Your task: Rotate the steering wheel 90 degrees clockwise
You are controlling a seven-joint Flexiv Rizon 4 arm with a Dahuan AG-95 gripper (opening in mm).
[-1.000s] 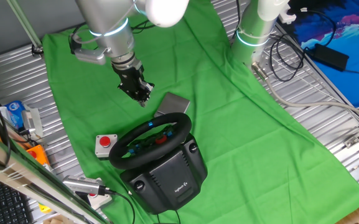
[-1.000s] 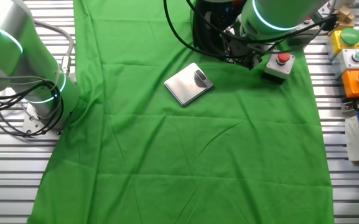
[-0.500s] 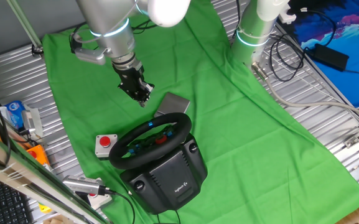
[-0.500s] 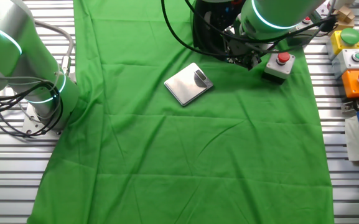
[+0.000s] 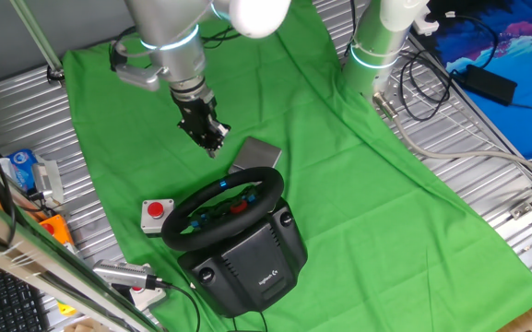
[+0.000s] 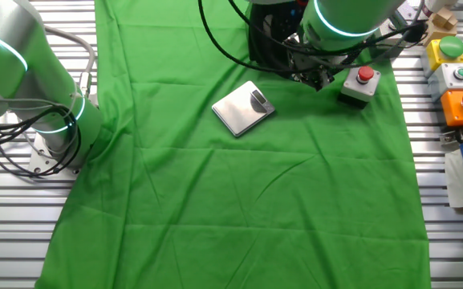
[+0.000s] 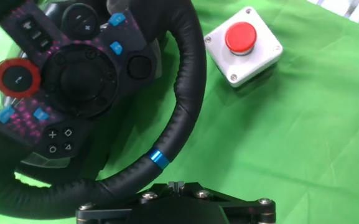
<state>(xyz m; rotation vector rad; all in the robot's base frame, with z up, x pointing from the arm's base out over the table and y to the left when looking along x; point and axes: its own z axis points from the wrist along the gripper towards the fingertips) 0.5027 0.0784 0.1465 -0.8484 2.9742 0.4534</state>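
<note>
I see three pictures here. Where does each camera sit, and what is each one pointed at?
One fixed view: high on the wheel-base side, looking down at the steering wheel and the arm's gripper above it.
The other fixed view: opposite side, facing the green cloth, grey plate and the arm's underside.
Hand view: on the hand, looking down at the wheel rim; only a gripper edge shows.
Shared: the red-button box appears in all three.

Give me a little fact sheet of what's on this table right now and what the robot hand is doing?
Surface: green cloth over a metal table
Main object: steering wheel, black, on a bulky base
Wheel marker: blue stripe on the rim
Beside the wheel: small grey box with red button
Behind the wheel: flat grey plate
Gripper: above the cloth, apart from the wheel, holding nothing
Fingers: open or shut cannot be told
</note>
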